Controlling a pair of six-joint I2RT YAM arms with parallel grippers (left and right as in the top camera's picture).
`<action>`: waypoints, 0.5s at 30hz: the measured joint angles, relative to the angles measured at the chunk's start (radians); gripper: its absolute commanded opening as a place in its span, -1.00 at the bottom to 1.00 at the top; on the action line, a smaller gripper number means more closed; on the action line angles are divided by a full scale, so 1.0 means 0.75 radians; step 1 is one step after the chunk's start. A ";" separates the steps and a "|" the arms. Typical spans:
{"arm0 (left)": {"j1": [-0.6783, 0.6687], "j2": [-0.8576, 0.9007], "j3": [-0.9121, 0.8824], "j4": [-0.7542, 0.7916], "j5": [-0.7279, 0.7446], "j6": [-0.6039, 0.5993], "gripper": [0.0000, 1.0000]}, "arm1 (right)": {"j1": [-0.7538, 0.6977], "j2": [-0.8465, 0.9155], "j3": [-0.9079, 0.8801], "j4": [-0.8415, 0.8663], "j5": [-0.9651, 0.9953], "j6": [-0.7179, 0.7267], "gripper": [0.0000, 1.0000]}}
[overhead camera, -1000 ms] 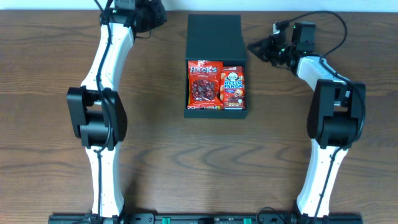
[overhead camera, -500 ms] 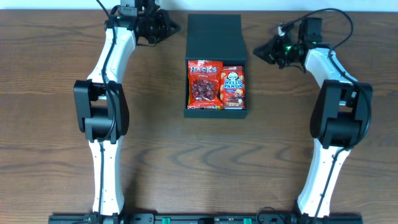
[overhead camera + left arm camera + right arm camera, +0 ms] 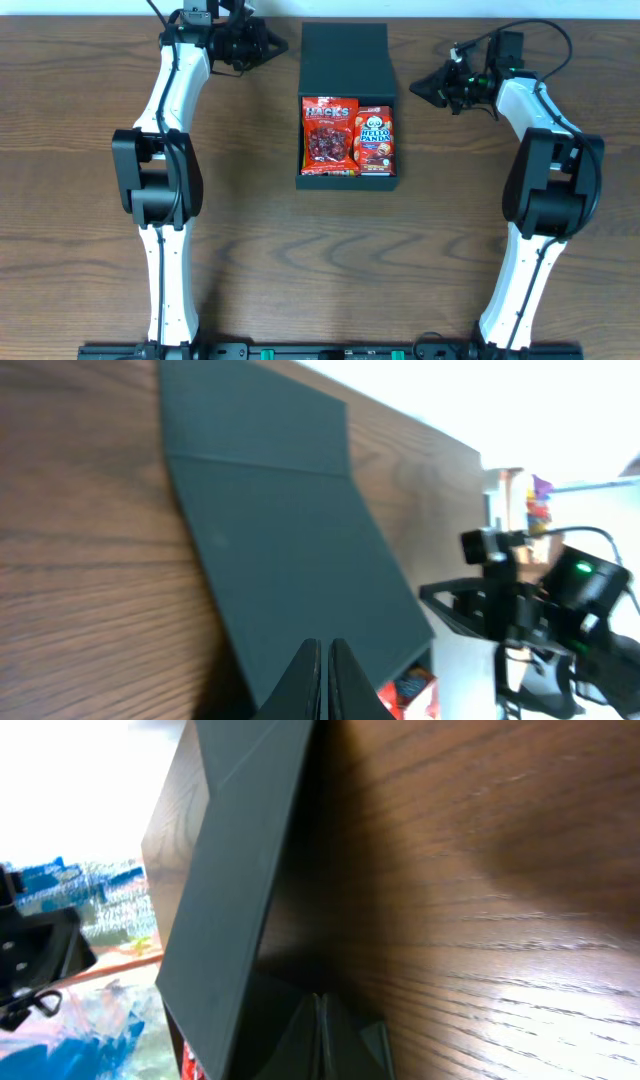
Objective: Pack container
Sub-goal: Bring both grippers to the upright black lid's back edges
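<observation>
Wood grain is running sideways across the dark brown table [image 3: 330, 270], starting from the near edge where both arms are standing on their mounts. Midway up, the container [image 3: 348, 182] is lying open on the table between the arms. Its tray is holding a red bag [image 3: 329, 135] on the left and a red carton [image 3: 375, 140] touching it on the right. Its lid [image 3: 344, 55] is sloping down to the wood behind the tray, reaching almost to the far edge. The left gripper [image 3: 284, 42] is sitting just beside the lid's left edge, jaws pressed together and gripping nothing; its wrist view is showing the closed fingertips [image 3: 305, 675] aimed at the lid's matte surface. The right gripper [image 3: 414, 88] is hanging near the lid's right edge, likewise closed tight and empty, fingertips [image 3: 295, 1035] pointing at the lid's side. Glare is shining on the wood there. Beyond the far edge, a pale strip is showing from overhead, and the wrist views are catching bright white light and blurred blue clutter.
</observation>
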 measured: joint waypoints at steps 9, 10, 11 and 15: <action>-0.071 0.000 0.000 -0.087 -0.340 -0.140 -0.89 | 0.001 0.000 0.000 0.080 0.005 -0.165 -0.97; -0.082 0.000 0.000 -0.093 -0.370 -0.172 -0.88 | 0.001 0.002 0.000 0.093 0.006 -0.178 -0.97; -0.090 0.001 0.000 -0.093 -0.387 -0.193 -0.89 | 0.001 0.006 0.000 0.102 0.006 -0.186 -0.97; -0.110 0.012 0.000 -0.090 -0.417 -0.276 -0.88 | 0.001 0.054 0.000 0.150 -0.028 -0.194 -0.97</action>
